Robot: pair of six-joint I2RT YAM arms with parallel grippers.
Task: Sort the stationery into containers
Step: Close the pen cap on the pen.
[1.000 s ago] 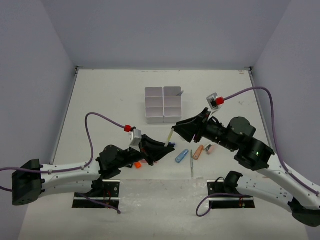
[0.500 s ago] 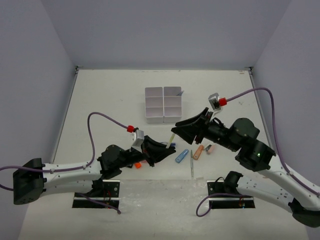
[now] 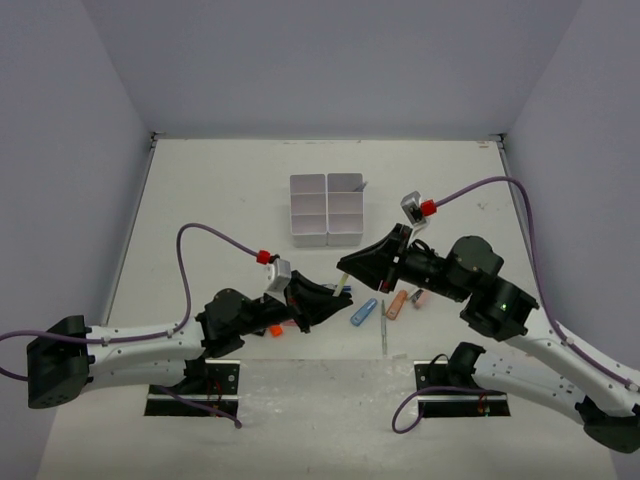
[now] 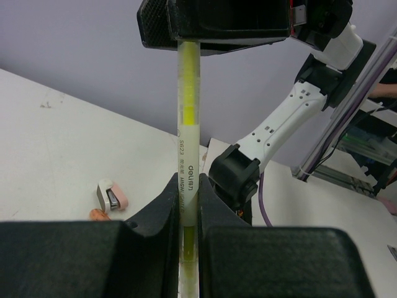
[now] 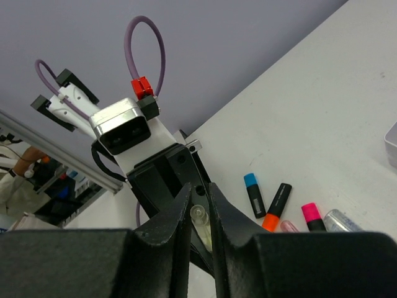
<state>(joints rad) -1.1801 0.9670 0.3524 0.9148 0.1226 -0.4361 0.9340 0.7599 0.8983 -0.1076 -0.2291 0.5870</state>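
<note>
The left fingers (image 4: 158, 217) clenched, and the right fingers (image 5: 170, 220) were closing on, the yellow highlighter (image 4: 188, 124) in mid-air above the desk (image 3: 200, 200); if either pulled before the other released, it might fall.

Smooth glossy plastic highlighter (image 4: 188, 149); matt black plastic left fingers (image 4: 156, 218); matt white table (image 3: 220, 200); smooth white plastic organiser tray (image 3: 308, 241).
</note>
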